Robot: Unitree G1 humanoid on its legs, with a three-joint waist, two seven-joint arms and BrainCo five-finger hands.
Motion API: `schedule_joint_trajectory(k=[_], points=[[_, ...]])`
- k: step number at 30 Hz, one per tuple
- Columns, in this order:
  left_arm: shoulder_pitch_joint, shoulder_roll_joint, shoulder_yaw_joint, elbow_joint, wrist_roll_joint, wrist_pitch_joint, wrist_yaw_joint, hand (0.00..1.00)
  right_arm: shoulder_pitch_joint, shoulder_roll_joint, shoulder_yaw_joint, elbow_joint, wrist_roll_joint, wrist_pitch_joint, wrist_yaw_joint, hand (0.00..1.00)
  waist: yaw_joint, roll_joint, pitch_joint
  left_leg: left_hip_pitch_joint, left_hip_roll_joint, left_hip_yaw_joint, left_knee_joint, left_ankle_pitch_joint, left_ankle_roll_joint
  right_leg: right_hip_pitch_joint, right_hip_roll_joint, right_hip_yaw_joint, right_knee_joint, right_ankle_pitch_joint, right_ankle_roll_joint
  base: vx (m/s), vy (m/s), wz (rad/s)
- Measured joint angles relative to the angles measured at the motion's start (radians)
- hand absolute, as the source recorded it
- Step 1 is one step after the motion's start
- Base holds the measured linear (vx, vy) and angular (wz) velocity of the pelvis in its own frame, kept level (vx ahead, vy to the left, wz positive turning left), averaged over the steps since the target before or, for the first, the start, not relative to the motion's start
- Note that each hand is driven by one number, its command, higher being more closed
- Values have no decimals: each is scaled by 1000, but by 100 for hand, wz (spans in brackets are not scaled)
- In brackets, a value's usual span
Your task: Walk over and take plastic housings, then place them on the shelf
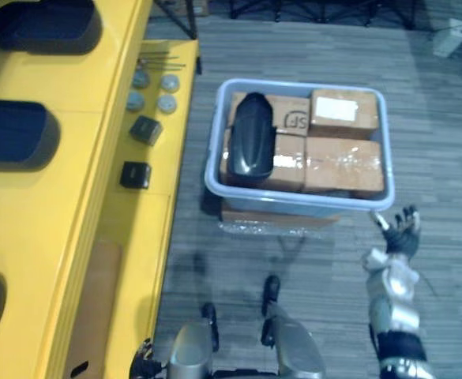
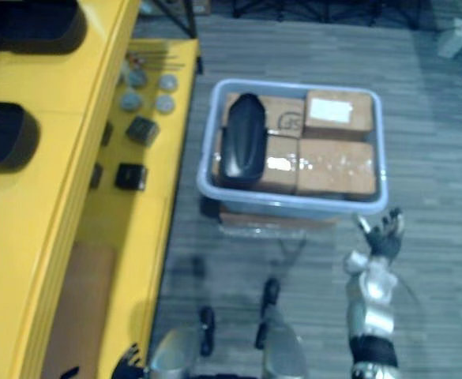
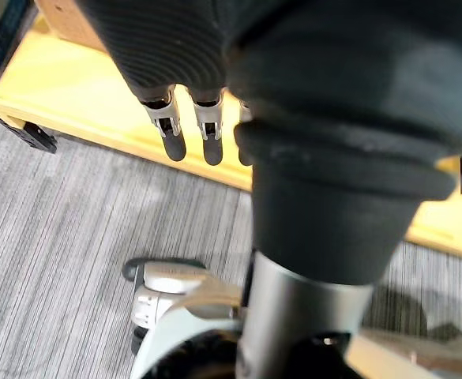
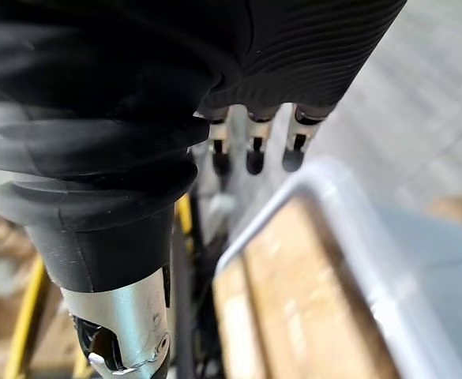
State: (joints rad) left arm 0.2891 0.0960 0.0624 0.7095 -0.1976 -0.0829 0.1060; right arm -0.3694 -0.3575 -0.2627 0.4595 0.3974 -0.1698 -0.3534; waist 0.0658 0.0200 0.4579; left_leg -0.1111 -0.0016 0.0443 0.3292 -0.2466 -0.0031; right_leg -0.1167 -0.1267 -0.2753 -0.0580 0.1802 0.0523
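You had the right hand [image 1: 400, 234] low in the right of the frame, just beside the near right corner of the bin [image 1: 294, 200]. Its fingers were loosely spread and held nothing, which read as an approach posture rather than a grasp. The plastic housing [image 1: 252, 134] lay lengthwise on the cardboard boxes [image 1: 345, 162] at the left side of the bin, raised on them so that its rounded back stood clear for fingers to curl round. It was well apart from your right hand, so I judged the reach had not yet crossed the bin. Your left hand [image 3: 191, 130] hung with straight fingers, empty, close to the edge of the yellow shelf [image 1: 96, 87], presumably free for a two-handed lift or simply idle. Dark rounded shapes [image 1: 13, 134] sat in the shelf at the upper left of the frame. They were probably housings already stored there, though the frame edge cut them off.
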Motion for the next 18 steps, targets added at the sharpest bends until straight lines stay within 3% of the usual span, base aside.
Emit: schedule_joint_trajectory(k=[6,7,14,18], points=[[-33,-6,-7,22,-84,14,-3,0,-345,-176,82,146,-45,29,-67,0,73,60,24,-83,-42,-68,40,20,16,-39,-34,-57,18,33,18,-71,98,40],[-34,-6,-6,22,-113,23,-6,0,-395,-189,108,158,-49,50,-77,0,91,68,24,-100,-48,-74,49,20,17,-52,-40,-59,24,33,19,-37,102,25],[-36,-29,-32,69,-158,43,-32,0,-548,-284,188,322,-33,182,-85,0,138,109,41,-152,-87,-116,72,29,31,-104,-87,-84,93,27,22,-39,118,19],[-39,-44,-66,83,-160,37,-49,0,-625,-343,208,428,-17,247,-107,0,146,143,53,-195,-107,-126,101,32,36,-140,-117,-110,135,12,29,-81,78,15]])
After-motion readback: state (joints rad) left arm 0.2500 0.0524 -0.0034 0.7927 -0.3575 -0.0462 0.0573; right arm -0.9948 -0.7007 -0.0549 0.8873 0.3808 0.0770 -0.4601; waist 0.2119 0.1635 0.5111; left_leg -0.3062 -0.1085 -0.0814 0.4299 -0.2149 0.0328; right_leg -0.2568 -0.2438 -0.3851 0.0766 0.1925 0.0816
